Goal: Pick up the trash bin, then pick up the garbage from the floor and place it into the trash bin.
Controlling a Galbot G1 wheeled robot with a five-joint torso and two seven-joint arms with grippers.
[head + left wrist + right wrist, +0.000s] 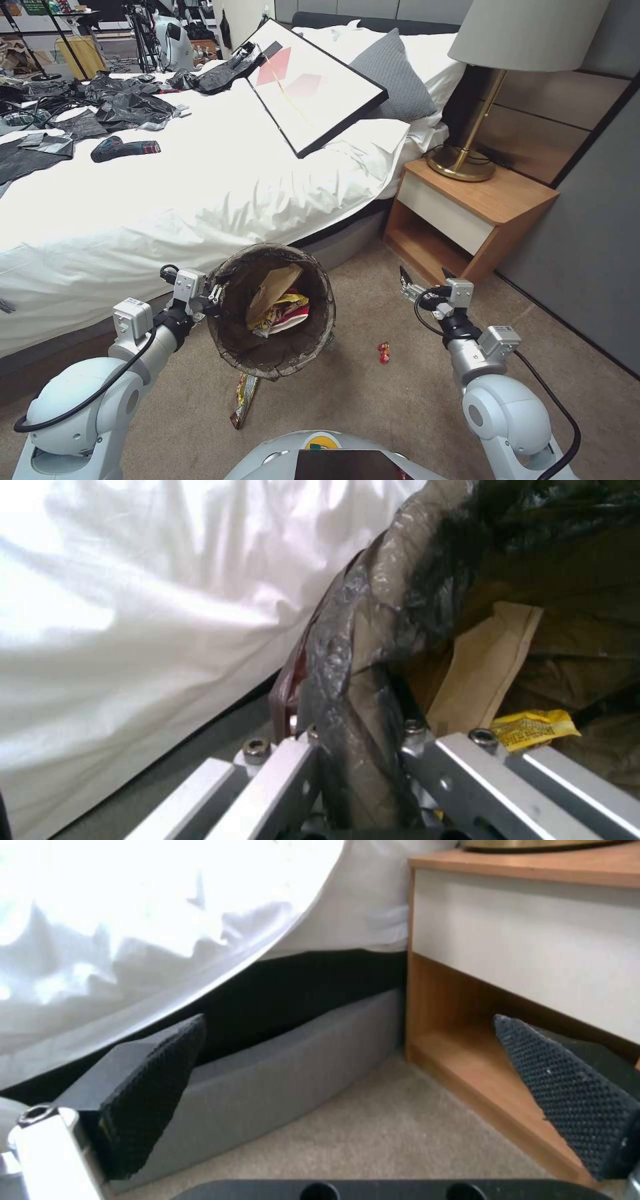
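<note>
- Trash bin point(280, 363) first: we have it held up off the floor point(373, 400) by the left end effector point(215, 295), tilted so its mouth faces us, just in front of the bed point(167, 207).
- In the left wrist view our left end effector point(360, 760) is clamped on the bag-lined rim, one finger outside and one inside. The grip is a thin pinch on slippery film, so we judge the bin could swing or slide out if the arm moves sharply.
- Inside we see a brown paper bag point(272, 290) and yellow and red-and-white packets point(283, 317). With the mouth leaning this far over, we think more tilt could spill them back onto the carpet.
- Nearest litter is a dark snack wrapper point(243, 399) lying flat, partly under the bin. The bin hides part of it from the head camera, so a reach there risks a poor aim or a knock against the bin.
- A small red wrapper point(383, 352) lies between the bin and the right arm. It is small and flat, so the pads may close on carpet pile and miss it.
- Our right end effector point(425, 280) hangs empty with its pads point(150, 1090) spread wide, above the carpet near the nightstand point(467, 213). A careless swing could strike its lower shelf or the bed base point(267, 1090).
</note>
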